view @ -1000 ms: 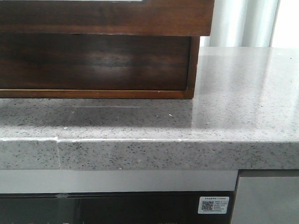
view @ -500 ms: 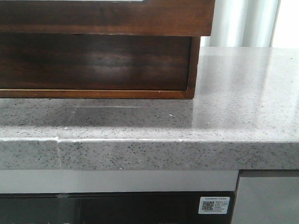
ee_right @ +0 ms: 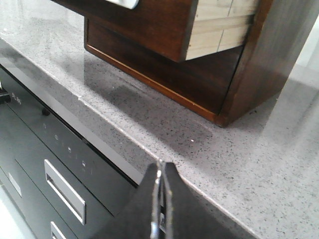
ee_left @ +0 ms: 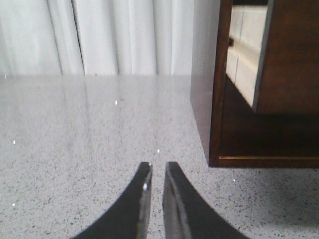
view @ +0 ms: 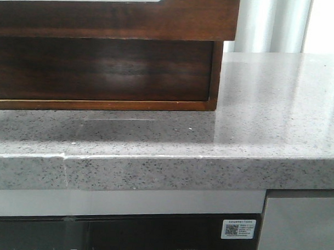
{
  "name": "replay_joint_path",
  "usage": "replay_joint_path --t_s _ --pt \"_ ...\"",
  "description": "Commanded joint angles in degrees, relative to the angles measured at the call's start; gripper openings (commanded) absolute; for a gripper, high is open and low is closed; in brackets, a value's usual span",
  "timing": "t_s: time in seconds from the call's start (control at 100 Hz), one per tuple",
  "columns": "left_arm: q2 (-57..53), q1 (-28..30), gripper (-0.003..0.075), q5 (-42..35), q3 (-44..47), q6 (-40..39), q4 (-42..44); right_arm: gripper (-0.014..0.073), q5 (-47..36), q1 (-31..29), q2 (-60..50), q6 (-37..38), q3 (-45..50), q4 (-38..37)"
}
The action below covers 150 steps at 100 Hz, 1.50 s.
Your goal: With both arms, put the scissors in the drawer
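The wide dark brown glossy wooden drawer (view: 116, 16) stood pulled out (pale lining visible). The left gripper (ee_left: 155, 172) was slightly parted, the right gripper (ee_right: 161, 172) pressed together; both were empty.

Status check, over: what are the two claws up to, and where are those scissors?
Left claw slightly open, empty, over the countertop. Right claw shut, empty. Drawer pulled out; scissors not in view. Nothing in the way.

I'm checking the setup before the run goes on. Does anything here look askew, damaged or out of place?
The drawer stands pulled out of its dark wooden cabinet, overhanging the counter. The grey countertop has a thin seam or crack in its front edge. No scissors show in any view. Nothing spilled.
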Motion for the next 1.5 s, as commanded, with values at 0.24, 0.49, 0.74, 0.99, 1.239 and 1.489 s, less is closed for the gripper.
replay_joint_path --t_s 0.24,0.49,0.74,0.99,1.239,1.489 --pt "-2.0 0.1 0.0003 10.8 1.0 0.2 0.1 -0.0116 -3.7 0.0 0.3 -0.2 -1.5 0.7" --pt "-2.0 0.1 0.0004 10.4 0.9 0.2 -0.3 -0.0116 -3.7 0.0 0.3 -0.2 -1.5 0.7" --pt "-2.0 0.1 0.0003 10.4 0.9 0.2 -0.3 -0.0116 -3.7 0.0 0.3 -0.2 -1.5 0.7" --pt "-2.0 0.1 0.0004 10.4 0.9 0.2 -0.3 -0.0116 -3.7 0.0 0.3 -0.2 -1.5 0.7" --pt "-2.0 0.1 0.0004 10.4 0.9 0.2 -0.3 -0.0116 -3.7 0.0 0.3 -0.2 -1.5 0.7" --pt "-2.0 0.1 0.0004 10.4 0.9 0.2 -0.3 -0.0116 -7.0 -0.7 0.3 0.1 -1.5 -0.3"
